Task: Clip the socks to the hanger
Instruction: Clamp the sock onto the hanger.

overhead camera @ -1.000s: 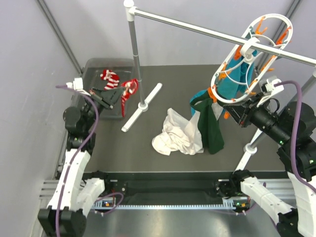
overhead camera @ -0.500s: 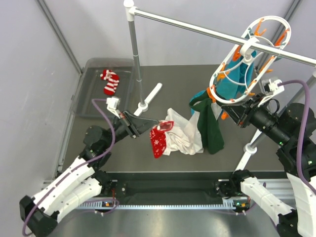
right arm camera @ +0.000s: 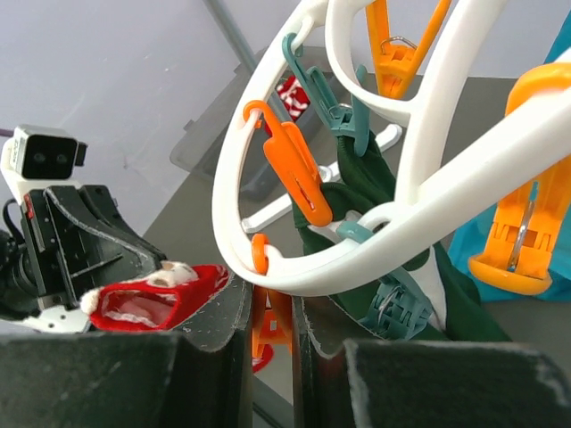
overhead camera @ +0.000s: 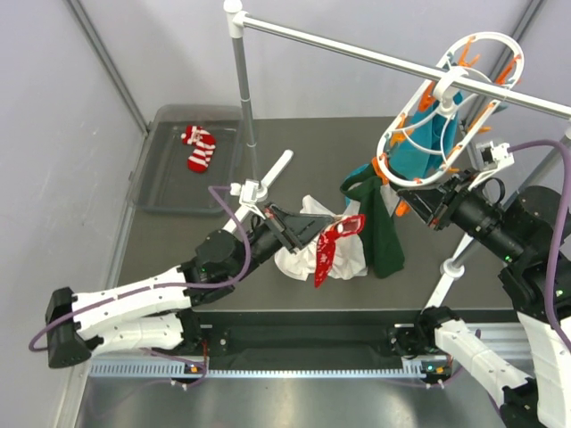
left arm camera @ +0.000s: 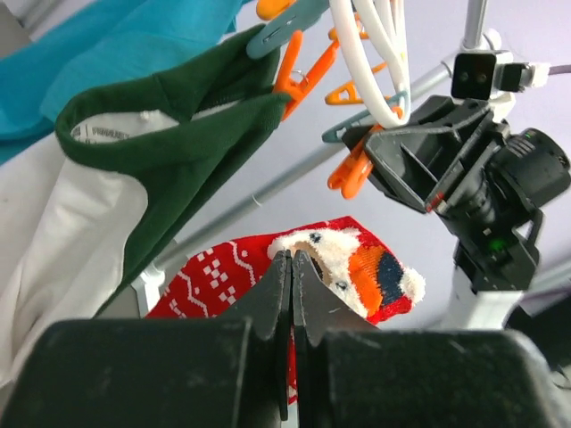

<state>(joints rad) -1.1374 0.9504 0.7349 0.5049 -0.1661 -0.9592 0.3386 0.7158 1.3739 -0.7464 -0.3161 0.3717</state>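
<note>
Two tools closed, left tool (left arm camera: 293, 267) pinching red sock (left arm camera: 227, 276), right tool (right arm camera: 270, 301) clamping orange clip (right arm camera: 268, 334) on hanger (right arm camera: 428, 203)

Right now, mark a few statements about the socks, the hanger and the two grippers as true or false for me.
1. The left gripper is shut on the snowflake sock. True.
2. The striped sock is clipped to the hanger. False: it lies in the grey tray.
3. The dark green cloth hangs from the hanger. True.
4. The right gripper is open, clear of the hanger. False: it is shut on an orange clip of the hanger.
</note>
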